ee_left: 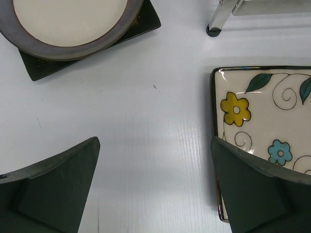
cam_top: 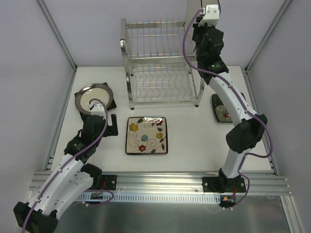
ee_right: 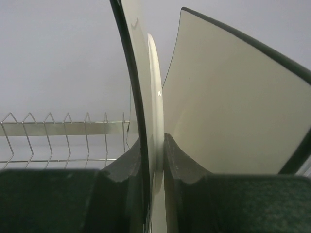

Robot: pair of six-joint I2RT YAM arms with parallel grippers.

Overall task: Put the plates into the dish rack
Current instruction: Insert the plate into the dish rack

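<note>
1. One white, dark-rimmed plate [ee_right: 228, 107] is held on edge by my right gripper [ee_right: 154, 155]. The fingers are clamped tight on its rim, and it stands upright, well off the table [cam_top: 194, 141].
2. Just beyond and to the left of that gripper, the top-tier wires of the dish rack [cam_top: 163, 68] show below the plate's edge. From above, the gripper hangs by the rack's upper right corner. I cannot tell whether the plate touches the wires.
3. Well below the right gripper, beside its own arm, a dark plate with white flowers [cam_top: 222, 110] lies on the table, partly hidden by the arm.
4. My left gripper [ee_left: 154, 143] hovers low over bare table, jaws spread wide and holding nothing.
5. Just to its right lies the cream flowered plate [ee_left: 262, 111]. The right finger overlaps that plate's left edge in the wrist view.
6. Ahead and to its left, a round cream plate [ee_left: 68, 19] sits on top of a dark square plate [ee_left: 146, 22].
</note>
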